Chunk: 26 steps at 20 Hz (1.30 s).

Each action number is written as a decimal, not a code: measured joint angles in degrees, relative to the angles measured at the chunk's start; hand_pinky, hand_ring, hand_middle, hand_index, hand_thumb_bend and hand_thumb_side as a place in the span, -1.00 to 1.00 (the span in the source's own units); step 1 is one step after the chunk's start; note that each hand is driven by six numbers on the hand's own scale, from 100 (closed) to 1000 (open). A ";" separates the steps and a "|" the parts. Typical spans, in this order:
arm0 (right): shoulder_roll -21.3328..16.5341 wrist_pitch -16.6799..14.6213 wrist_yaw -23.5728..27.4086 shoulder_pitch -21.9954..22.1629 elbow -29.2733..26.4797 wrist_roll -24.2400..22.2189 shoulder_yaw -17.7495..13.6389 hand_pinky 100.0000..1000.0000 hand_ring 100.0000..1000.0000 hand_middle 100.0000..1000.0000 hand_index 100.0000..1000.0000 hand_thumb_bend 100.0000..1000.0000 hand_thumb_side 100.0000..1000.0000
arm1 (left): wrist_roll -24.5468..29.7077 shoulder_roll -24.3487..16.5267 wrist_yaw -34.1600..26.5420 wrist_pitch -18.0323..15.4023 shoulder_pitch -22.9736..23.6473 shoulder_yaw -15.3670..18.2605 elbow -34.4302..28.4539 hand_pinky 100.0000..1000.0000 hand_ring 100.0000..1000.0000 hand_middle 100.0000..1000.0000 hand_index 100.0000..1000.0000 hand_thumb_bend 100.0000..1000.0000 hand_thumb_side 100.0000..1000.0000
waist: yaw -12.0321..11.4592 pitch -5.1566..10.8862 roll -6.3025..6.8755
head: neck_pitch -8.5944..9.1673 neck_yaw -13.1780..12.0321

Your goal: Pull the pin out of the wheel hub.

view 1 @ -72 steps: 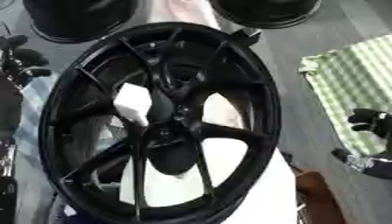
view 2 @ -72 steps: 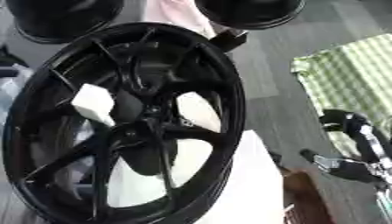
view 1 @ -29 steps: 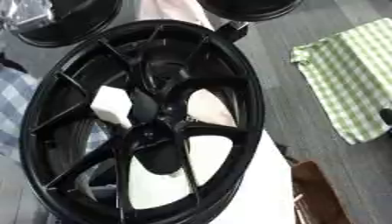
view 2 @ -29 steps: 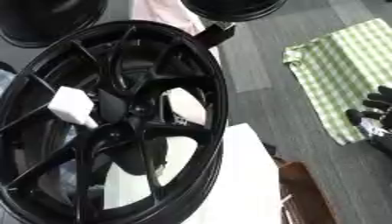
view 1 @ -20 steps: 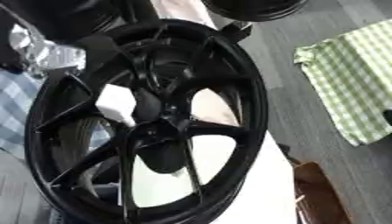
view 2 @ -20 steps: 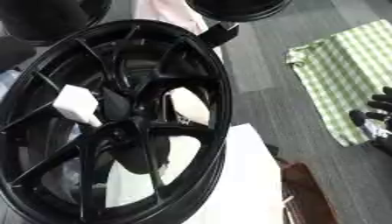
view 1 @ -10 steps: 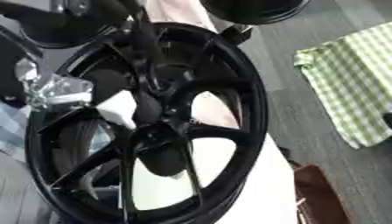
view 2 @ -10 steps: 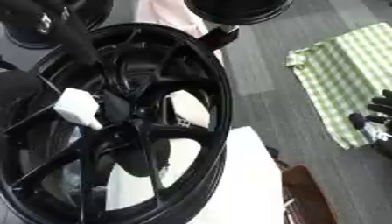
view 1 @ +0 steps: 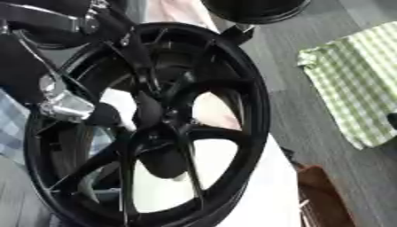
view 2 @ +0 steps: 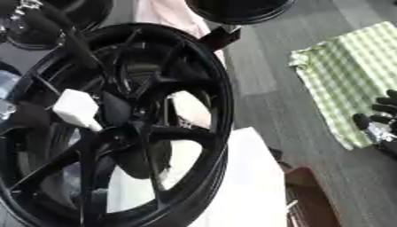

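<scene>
Grey floor [view 2: 263,97] all around, and a white table [view 2: 240,186] low in the middle carrying the big black wheel hub [view 1: 147,124], lying flat, spoked face up. A green checked cloth [view 2: 341,75] lies on the floor to the right, well apart from the wheel. More black wheels [view 1: 256,9] crowd the far edge. The left hand [view 1: 74,104] sits in among the spokes on the wheel's left side; I cannot tell how its fingers are set. A white block, perhaps the pin [view 2: 76,108], sticks out just beside the hub centre. The right hand [view 2: 378,122] waits at the right edge, fingers curled, holding nothing. Open floor lies between cloth and wheel.
</scene>
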<state>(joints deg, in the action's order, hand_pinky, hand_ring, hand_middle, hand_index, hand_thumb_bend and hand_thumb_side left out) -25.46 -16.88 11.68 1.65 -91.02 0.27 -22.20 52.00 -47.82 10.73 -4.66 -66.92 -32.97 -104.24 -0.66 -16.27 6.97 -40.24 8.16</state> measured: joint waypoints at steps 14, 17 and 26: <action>0.00 -0.05 -0.05 -0.08 0.02 0.13 0.00 0.30 0.43 0.33 0.61 0.26 -0.58 | 0.03 0.00 0.16 -0.65 1.84 -0.72 1.12 0.64 0.51 0.30 0.74 -0.13 0.76 | 0.27 -0.01 0.03 | -0.34 -0.34; 0.00 -0.08 -0.05 -0.11 0.02 0.31 0.00 0.30 0.43 0.32 0.60 0.26 -0.58 | 0.03 0.00 0.70 -0.67 2.33 -0.78 2.21 0.63 0.51 0.30 0.74 -0.09 0.54 | 0.36 -0.01 0.03 | -0.46 -0.43; 0.00 0.10 -0.05 -0.17 0.02 0.66 0.01 0.29 0.43 0.32 0.60 0.24 -0.56 | -0.03 0.13 2.54 -0.78 4.03 -1.79 5.69 0.60 0.51 0.30 0.74 -0.19 0.07 | 0.63 -0.14 0.01 | -0.50 -0.53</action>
<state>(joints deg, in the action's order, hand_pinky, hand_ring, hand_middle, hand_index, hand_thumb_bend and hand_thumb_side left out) -25.46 -16.78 11.63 1.48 -91.00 0.93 -22.19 51.97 -47.69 13.27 -5.44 -62.90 -34.76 -98.55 -0.02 -16.41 6.99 -40.73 7.62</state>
